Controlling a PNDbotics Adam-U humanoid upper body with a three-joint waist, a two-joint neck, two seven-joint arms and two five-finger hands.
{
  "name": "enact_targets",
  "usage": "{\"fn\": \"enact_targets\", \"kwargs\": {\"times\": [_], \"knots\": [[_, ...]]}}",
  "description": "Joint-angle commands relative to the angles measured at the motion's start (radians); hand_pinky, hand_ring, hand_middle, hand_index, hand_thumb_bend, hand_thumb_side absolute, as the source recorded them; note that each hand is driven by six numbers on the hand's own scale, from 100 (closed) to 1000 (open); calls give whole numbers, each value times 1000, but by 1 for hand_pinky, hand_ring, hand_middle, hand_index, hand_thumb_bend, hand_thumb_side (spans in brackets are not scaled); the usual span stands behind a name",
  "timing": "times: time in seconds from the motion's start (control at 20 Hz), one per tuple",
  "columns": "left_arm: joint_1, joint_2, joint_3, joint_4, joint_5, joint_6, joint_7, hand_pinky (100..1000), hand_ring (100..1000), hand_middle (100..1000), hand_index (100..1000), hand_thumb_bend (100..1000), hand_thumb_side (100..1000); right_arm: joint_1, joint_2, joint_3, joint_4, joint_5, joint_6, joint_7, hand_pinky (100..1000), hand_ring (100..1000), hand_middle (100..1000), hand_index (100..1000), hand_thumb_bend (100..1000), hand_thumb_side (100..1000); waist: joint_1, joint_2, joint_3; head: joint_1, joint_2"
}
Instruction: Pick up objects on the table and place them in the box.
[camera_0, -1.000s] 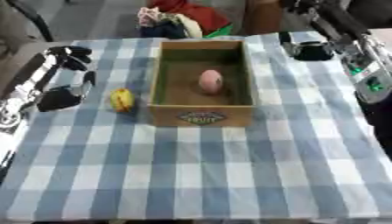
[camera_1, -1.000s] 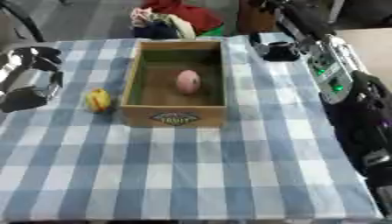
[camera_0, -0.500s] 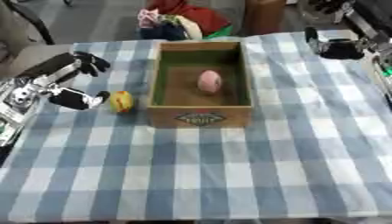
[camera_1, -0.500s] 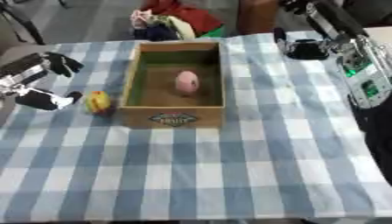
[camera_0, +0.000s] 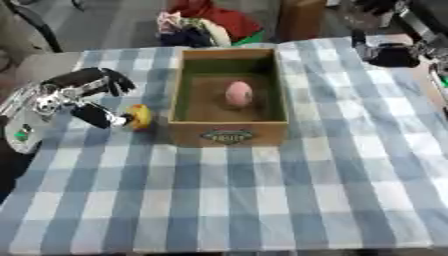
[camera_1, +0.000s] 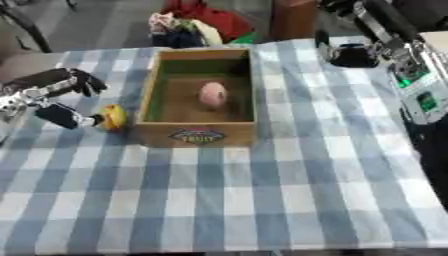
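Scene at the counter (camera_0: 262, 200), covered in a blue-and-white check cloth. The box (camera_0: 229, 132) stands near the far edge, roughly midway between the side edges, with a pink egg-shaped object (camera_0: 238, 93) already lying on its floor.

Change over the last second: the left hand (camera_0: 83, 95) has come in from the left edge toward the yellow object (camera_0: 139, 116), which sits on the cloth just beside the box's left wall. A second ago the hand lay further out toward the left edge, apart from the object. Now its thumb reaches the object's left side and appears to touch it, while the fingers arch above and behind, spread and not closed round anything. The yellow object has not shifted from its place on the cloth.

The right hand (camera_0: 389, 54) has stayed near the far right corner, well apart from the box; whether its fingers are open or curled cannot be made out.

Reading for the task: one object is in the box, and the yellow one is the only other seen on the counter. The left hand looks set at the moment before a grasp. Closing on the object, lifting it over the near wall and releasing inside remain to be done.
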Motion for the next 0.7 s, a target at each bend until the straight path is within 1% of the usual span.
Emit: {"fn": "enact_targets", "kwargs": {"times": [0.05,0.25,0.35,0.4,0.45,0.5,0.55,0.6,0.65,0.7], "knots": [[-37,-17,21,52,-86,-13,25,758,710,718,857,401,306,-14,-26,-8,-22,-10,3,1,766,790,785,921,100,100,-2,-19,-2,2,3],[-54,-52,41,125,-181,-33,49,752,707,713,851,402,288,-11,-25,-8,-22,-11,2,2,767,790,786,921,100,100,-3,-19,-5,1,3],[-59,-62,49,144,-213,-35,71,736,678,677,831,356,175,-9,-25,-10,-20,-11,3,3,766,789,784,921,100,100,-3,-19,-6,2,4],[-60,-67,54,149,-224,-32,91,714,627,617,793,289,164,-8,-25,-10,-20,-11,3,3,766,789,785,921,100,100,-3,-19,-6,3,4],[-61,-71,58,152,-232,-27,117,711,621,609,786,281,163,-8,-24,-10,-20,-11,2,3,767,789,785,921,100,100,-4,-19,-7,2,4],[-61,-73,61,152,-236,-21,149,682,550,513,704,201,152,-8,-24,-10,-20,-11,2,3,767,789,784,921,100,100,-4,-18,-8,2,4],[-60,-75,65,151,-235,-12,185,676,534,492,686,184,151,-8,-23,-10,-20,-11,2,3,767,789,784,921,100,100,-4,-18,-9,2,5],[-59,-76,70,146,-229,0,223,656,483,422,619,131,150,-8,-23,-11,-19,-10,2,3,767,789,784,921,100,100,-4,-18,-9,1,4],[-58,-75,73,137,-220,14,262,648,461,401,600,118,150,-7,-23,-11,-19,-10,2,4,767,790,784,921,100,100,-4,-18,-10,1,4],[-57,-74,77,126,-211,29,299,644,450,356,557,100,154,-7,-23,-10,-19,-10,2,4,767,790,784,921,100,100,-4,-18,-10,1,4]]}}
